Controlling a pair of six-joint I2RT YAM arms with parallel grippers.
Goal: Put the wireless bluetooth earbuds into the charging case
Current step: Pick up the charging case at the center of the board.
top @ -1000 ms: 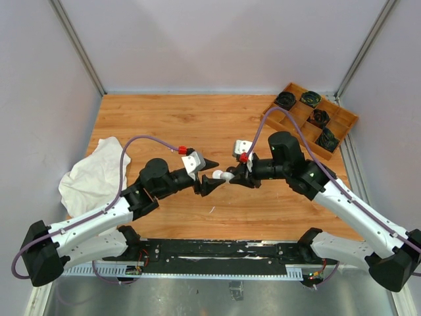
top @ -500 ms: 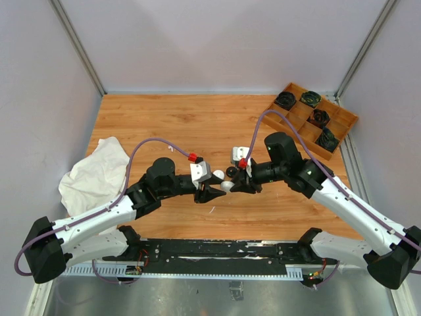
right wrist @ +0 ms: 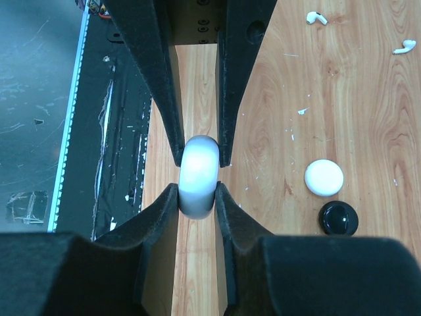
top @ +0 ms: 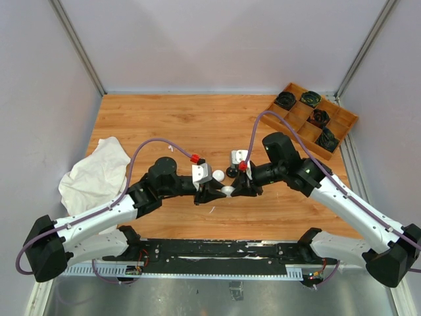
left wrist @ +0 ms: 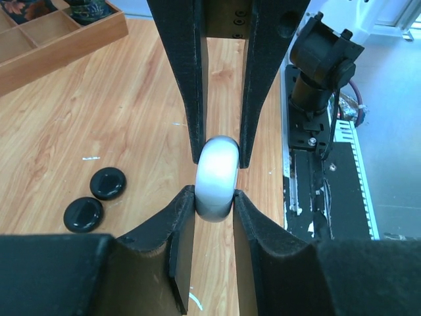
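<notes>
Case (left wrist: 217,178) is pinched from opposite sides by left pincer (top: 217,191) and right pincer (top: 238,189); prying it open is judged next, earbuds (right wrist: 317,18) lying on the counter (top: 164,125).

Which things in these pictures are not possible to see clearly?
- Both wrist views: the white case stands edge-on, left tool and right tool clamping its faces, so any lid seam is hidden.
- Top view: the earbuds are too small to find.
- Left wrist view: the tray is cut off by the top edge.
</notes>
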